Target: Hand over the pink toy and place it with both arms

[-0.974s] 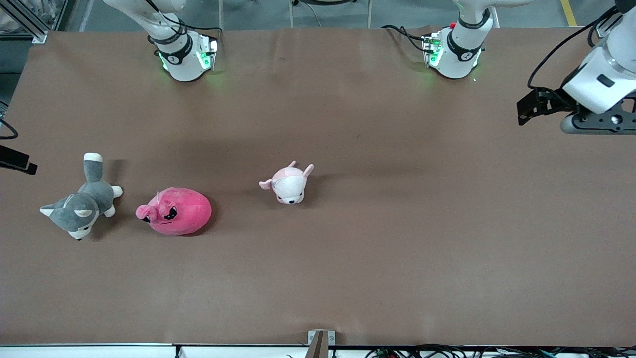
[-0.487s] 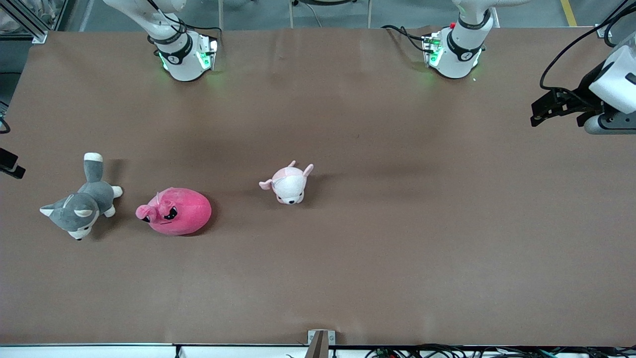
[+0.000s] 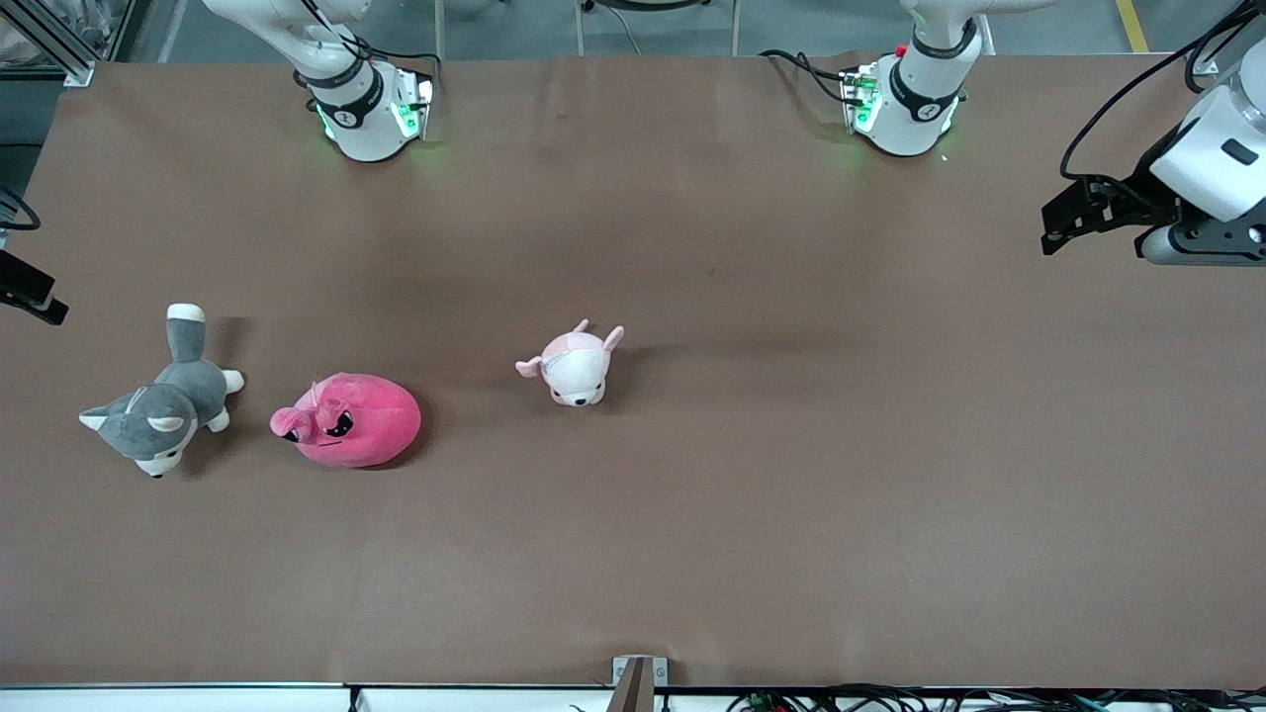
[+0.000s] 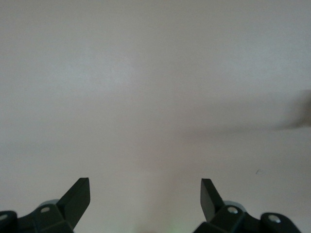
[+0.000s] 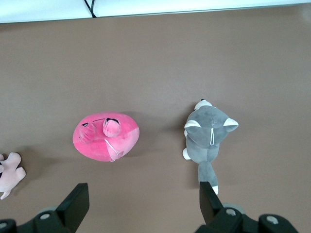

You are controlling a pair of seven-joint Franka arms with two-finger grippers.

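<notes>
Lying untouched between husky [image 3: 158, 410] and puppy [image 3: 571, 363]: pink toy [image 3: 348, 419]. Left gripper [image 4: 145, 196] agape over bare table [image 3: 791, 475]; right gripper [image 5: 144, 199] agape, seemingly above husky.

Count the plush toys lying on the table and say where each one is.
3. The husky plush is at the right arm's end, the pink toy beside it, the puppy plush near the table's middle. None seems hidden.

We're in a robotics lab: two white arm bases [image 3: 368, 114] glowing green sit bolted at the top of a brown-covered table [image 3: 752, 494], aluminium framing [image 3: 49, 40] in the upper left corner, loose cables [image 3: 890, 698] bundled along the bottom edge.
</notes>
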